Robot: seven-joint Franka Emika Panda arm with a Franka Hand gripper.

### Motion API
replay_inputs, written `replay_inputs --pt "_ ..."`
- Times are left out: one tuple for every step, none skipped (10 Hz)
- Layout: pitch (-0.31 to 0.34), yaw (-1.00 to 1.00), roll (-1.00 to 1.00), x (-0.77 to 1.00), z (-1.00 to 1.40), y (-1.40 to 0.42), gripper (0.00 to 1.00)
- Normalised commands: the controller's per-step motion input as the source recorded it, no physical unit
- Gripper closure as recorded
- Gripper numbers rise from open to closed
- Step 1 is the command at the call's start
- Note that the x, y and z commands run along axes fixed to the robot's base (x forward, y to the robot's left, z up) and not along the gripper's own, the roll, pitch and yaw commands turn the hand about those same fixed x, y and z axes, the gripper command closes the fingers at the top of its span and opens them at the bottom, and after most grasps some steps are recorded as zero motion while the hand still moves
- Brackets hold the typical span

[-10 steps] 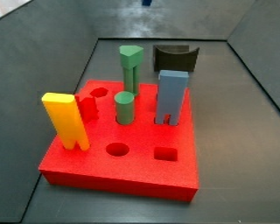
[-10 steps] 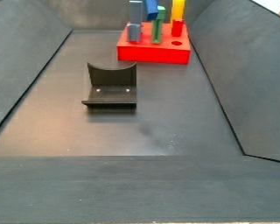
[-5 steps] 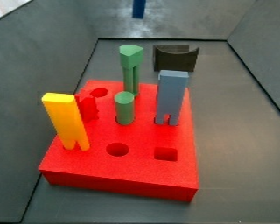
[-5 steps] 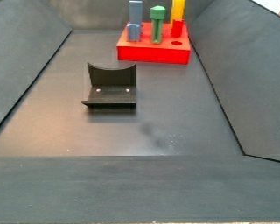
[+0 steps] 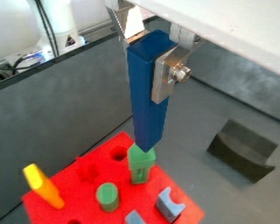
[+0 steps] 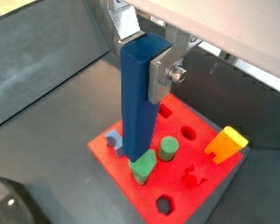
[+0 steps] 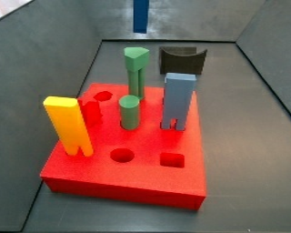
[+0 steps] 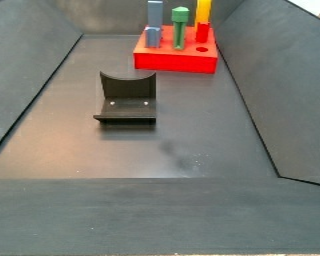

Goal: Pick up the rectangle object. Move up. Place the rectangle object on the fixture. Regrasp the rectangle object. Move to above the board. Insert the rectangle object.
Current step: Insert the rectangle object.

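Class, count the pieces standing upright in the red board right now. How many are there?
6: yellow block at one edge, red star, tall green peg, short green peg, two light-blue blocks. The pincer holds the dark-blue bar above, not inserted.

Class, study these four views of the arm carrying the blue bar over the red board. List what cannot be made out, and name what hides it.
- Gripper: in a side view it is cut off by the frame's edge; only the rectangle object pokes in.
- Rectangle object: its side is partly covered by a finger.
- Board: its holes are too small and masked by the pegs in a side view.
- Fixture: cropped by the frame's edge in a wrist view.
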Motion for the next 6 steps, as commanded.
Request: replay_inputs --pt "-0.013 0.00 -0.06 0.00 -0.10 -0.01 1.00" --pt "0.000 0.00 0.00 0.00 0.00 -0.05 1.00" --pt "-0.076 -0.13 0.00 -0.43 0.00 -0.48 1.00" --pt "0.000 -0.47 0.04 0.00 0.00 -0.78 1.00" --pt "0.000 -0.56 0.01 0.00 0.00 -0.73 1.00" --pt "0.000 -0.63 0.00 0.03 0.00 -0.64 1.00"
